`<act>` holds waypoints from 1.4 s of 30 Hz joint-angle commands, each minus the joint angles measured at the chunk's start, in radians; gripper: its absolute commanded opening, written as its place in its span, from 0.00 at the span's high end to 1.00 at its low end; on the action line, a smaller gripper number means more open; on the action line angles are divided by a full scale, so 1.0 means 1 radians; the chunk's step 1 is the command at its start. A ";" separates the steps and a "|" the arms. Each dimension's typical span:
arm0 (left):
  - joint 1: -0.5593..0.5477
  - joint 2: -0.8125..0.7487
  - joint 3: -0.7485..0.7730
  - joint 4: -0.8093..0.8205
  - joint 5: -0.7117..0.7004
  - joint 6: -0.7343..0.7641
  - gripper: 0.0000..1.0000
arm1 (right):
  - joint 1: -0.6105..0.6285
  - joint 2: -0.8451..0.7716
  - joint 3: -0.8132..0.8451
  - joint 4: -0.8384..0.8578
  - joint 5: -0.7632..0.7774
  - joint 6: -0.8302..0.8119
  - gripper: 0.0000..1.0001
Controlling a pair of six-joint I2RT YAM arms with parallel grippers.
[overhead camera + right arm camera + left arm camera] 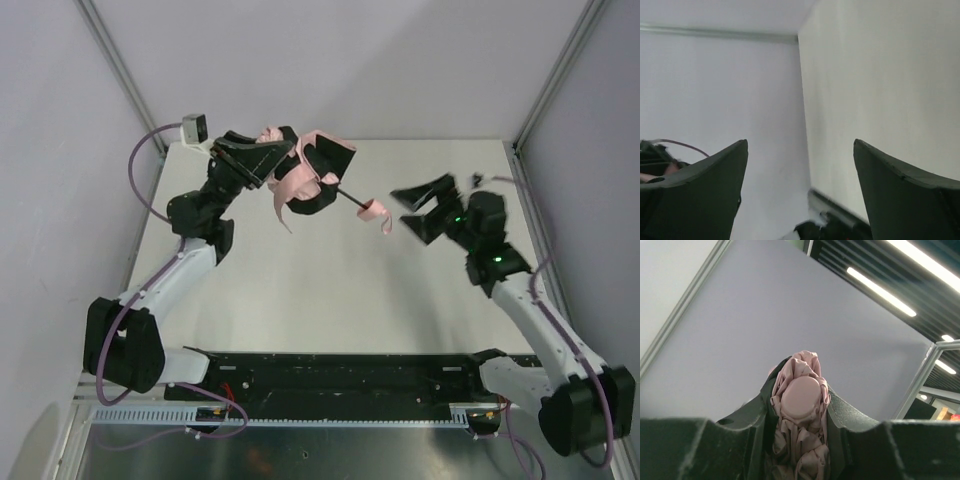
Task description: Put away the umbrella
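The pale pink fabric folding umbrella [300,180] with black ribs is held above the white table [330,300], towards its far left corner, by the left gripper [272,150], whose fingers [747,440] are clenched on the bunched canopy around the round pink top cap [802,395]. A thin black shaft [350,198] points rightwards, ending in the pink handle [372,210] and dangling strap [386,226]. The right gripper [412,208] is spread wide and empty, just beside the handle. Collapsing is judged to be the step in hand: next, the handle needs grasping by that 1 free gripper, and the shaft pushing in.
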 commanded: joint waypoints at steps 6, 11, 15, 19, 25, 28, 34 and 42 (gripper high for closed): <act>0.007 -0.016 0.128 0.278 -0.192 0.023 1.00 | 0.420 0.219 -0.165 0.804 0.014 0.594 0.11; 0.008 -0.016 0.128 0.301 -0.216 0.023 1.00 | 0.574 0.342 -0.157 1.055 0.177 0.814 0.13; 0.007 -0.018 0.123 0.308 -0.227 0.025 1.00 | 0.646 0.377 -0.140 1.079 0.262 0.920 0.13; 0.008 -0.018 0.118 0.315 -0.226 0.027 1.00 | 0.688 0.378 -0.112 1.064 0.319 0.968 0.14; 0.006 -0.011 0.102 0.334 -0.232 0.017 1.00 | 0.723 0.361 -0.070 1.007 0.378 1.004 0.20; 0.006 -0.008 0.098 0.345 -0.237 0.009 1.00 | 0.728 0.380 -0.049 1.009 0.381 1.025 0.26; 0.006 -0.011 0.090 0.356 -0.230 0.003 1.00 | 0.731 0.406 0.001 0.998 0.376 1.037 0.32; 0.001 -0.022 0.076 0.371 -0.240 0.002 1.00 | 0.740 0.454 0.052 0.983 0.355 1.052 0.33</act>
